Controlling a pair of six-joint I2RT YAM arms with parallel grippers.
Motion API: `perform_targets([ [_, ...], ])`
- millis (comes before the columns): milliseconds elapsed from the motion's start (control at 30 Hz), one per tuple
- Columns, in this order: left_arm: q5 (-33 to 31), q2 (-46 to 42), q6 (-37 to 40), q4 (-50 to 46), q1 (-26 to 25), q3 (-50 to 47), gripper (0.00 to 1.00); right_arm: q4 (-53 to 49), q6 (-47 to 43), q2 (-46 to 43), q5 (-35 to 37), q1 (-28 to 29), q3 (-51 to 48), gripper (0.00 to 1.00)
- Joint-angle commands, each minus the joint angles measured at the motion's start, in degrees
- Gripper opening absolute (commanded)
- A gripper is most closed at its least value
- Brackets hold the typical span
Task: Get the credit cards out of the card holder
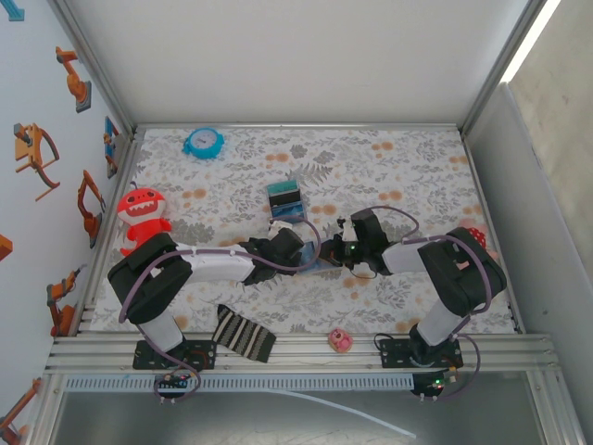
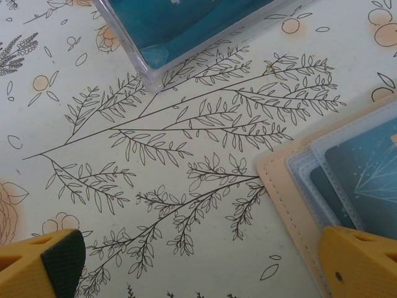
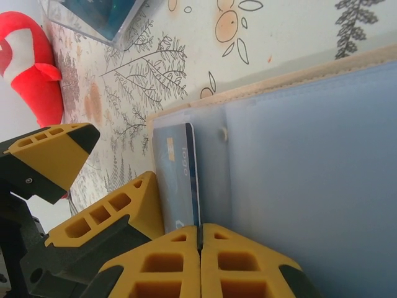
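top: the holder (image 1: pixel 320 266) lies mid-table between both arms. left wrist: left claw (image 2: pixel 198 248) gapes wide, one finger at the holder's tan edge; i'd pin it there. right wrist: right claw (image 3: pixel 200 233) pinches a card (image 3: pixel 177 180) by its edge; i'd pull slowly, straight out of the sleeve.

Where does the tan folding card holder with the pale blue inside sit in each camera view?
Top external: tan folding card holder near the middle, between the arms.
Left wrist: card holder in the lower right corner.
Right wrist: card holder across the right half.
Shared landmark: clear plastic box of teal cards.
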Motion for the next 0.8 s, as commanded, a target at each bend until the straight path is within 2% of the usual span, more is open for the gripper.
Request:
perform_targets([
  [0, -0.20, 1.28, 0.85, -2.68, -0.37, 0.68, 0.97, 2.10, 0.15, 0.18, -0.78, -0.70, -1.09, 0.01],
  [367, -1.05, 1.27, 0.75, -3.09, -0.38, 0.55, 0.97, -0.02, -1.73, 0.01, 0.84, -2.47, -2.04, 0.00],
  [767, -1.39, 0.35, 3.06, -3.09, -0.44, 1.26, 0.97, -18.86, -11.21, -6.40, 7.04, -2.80, 2.22, 0.00],
])
